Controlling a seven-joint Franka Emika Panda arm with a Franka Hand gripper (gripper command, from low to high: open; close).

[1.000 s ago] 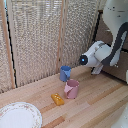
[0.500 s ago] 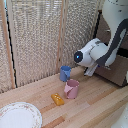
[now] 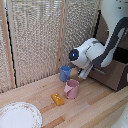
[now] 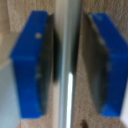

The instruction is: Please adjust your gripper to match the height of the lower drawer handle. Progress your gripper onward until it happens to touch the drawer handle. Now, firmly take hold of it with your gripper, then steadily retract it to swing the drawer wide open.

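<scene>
The drawer (image 3: pixel 118 75) presents as a dark brown wooden front at the exterior view's right edge, standing out toward the wooden table (image 3: pixel 95 107); only part of it shows, the rest being masked by the arm. The drawer handle (image 4: pixel 67 65) is a slim, straight silver metal bar with a bright reflection along its length, seen clearly only in the wrist view, where a brown blurred surface lies behind it. The arm, glossy white with a black section, descends from the upper right of the exterior view, bends at a rounded white joint carrying a blue light, and reaches down and right toward the drawer front. The gripper (image 4: pixel 67 65) ends this reach; in the exterior view its tip is largely lost against the dark cabinet. In the wrist view the two dark blue fingertips (image 4: pixel 32 62) stand one on each side of the handle, the bar running between them. The jaws are closed on the bar, gripping it. On the table, left of the arm, stand a blue cup (image 3: pixel 65 73) and, nearer, a pink cup (image 3: pixel 72 89), with a small orange object (image 3: pixel 57 99) just beside the pink cup. A white patterned plate (image 3: pixel 19 116) lies at the near left, well apart from the cups. A woven screen (image 3: pixel 37 40) closes the far side
</scene>
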